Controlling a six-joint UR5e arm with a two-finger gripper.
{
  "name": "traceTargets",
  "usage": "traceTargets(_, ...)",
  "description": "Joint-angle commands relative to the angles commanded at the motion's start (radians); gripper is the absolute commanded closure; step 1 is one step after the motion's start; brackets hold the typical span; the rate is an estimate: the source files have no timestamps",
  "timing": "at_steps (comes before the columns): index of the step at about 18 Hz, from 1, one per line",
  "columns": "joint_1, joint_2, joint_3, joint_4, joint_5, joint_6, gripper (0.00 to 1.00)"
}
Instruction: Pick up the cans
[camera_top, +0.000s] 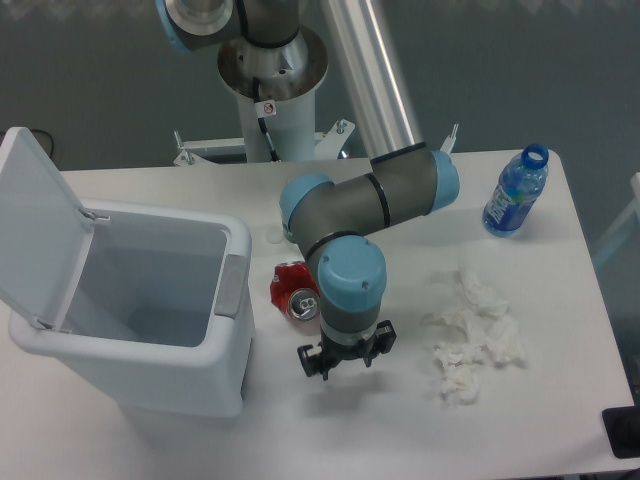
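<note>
The crushed red can lies on its side on the white table, silver top with pull tab facing the camera, right next to the bin. My gripper points down at the table just right of and nearer the camera than the can, not touching it. The fingers show below the wrist, and the jaws are open. Nothing shows between them.
An open white bin with its lid raised stands at the left, touching distance from the can. Crumpled white tissue lies to the right of the gripper. A blue-labelled plastic bottle stands at the back right corner.
</note>
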Motion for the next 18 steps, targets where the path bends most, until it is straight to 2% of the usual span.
traceTargets(3,0.000,0.017,-0.031,-0.002,0.003,0.101,0.05)
traceTargets(8,0.012,0.043,-0.080,-0.021,0.014,0.255,0.06)
traceTargets(13,0.032,0.078,-0.089,-0.087,0.014,0.373,0.05)
traceTargets(16,0.045,0.110,-0.091,-0.132,0.009,0.433,0.01)
traceTargets(18,0.038,0.121,-0.115,-0.141,0.009,0.463,0.00)
